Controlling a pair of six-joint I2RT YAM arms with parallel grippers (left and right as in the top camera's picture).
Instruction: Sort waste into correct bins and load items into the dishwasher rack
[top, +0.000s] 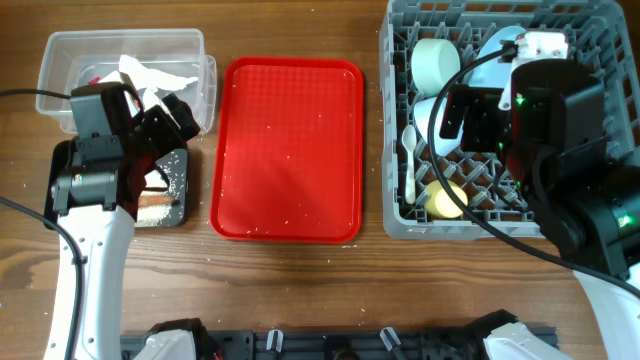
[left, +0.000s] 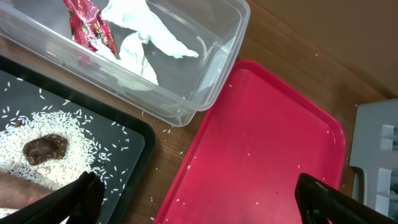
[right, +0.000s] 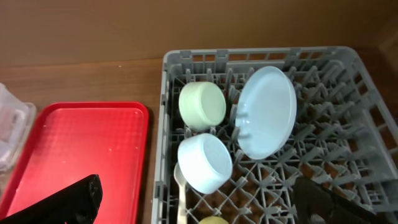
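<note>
The grey dishwasher rack at the right holds the pale green bowl, pale blue bowl, pale blue plate, white spoon and yellow cup. The clear tub holds the red-and-white wrapper and crumpled white paper. The black tray holds rice crumbs, the dark brown lump and a brown food piece. My left gripper is open and empty over the tray's right edge. My right gripper is open and empty above the rack.
The flat red tray lies in the middle with a few rice crumbs on it. Scattered crumbs lie on the wooden table between the black tray and the red tray. Cables run from both arms.
</note>
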